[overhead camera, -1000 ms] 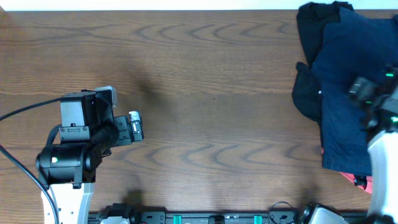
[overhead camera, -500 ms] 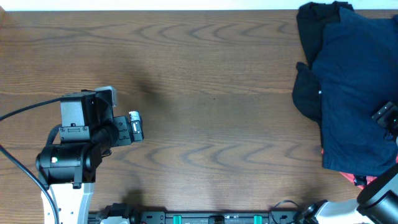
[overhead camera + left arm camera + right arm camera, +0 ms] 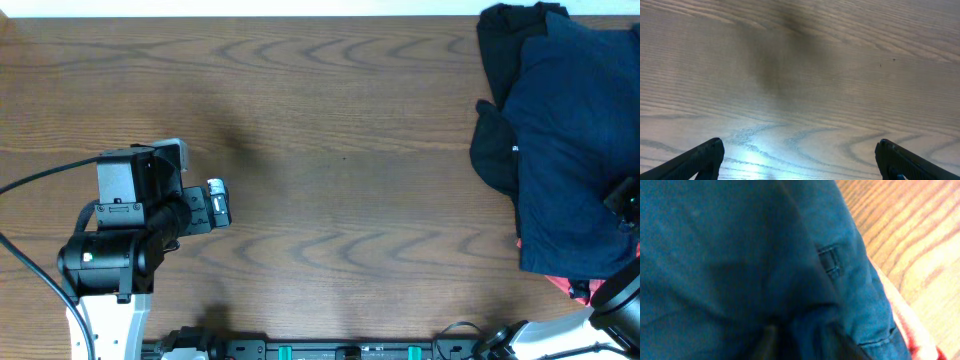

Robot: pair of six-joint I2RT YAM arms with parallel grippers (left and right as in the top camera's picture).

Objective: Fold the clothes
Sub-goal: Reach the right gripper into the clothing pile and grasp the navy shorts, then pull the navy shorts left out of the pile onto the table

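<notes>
The navy shorts (image 3: 575,140) lie on top of a black garment (image 3: 492,150) and a red garment (image 3: 578,290) at the right end of the bench (image 3: 330,150). The right fingers (image 3: 769,341) are close together, pinching a ridge of the shorts near a belt loop (image 3: 827,263). The left fingers (image 3: 700,162) are wide, over bare wood. The shorts look soft, light and floppy. I think the thick waistband edge is the best place to hold.
</notes>
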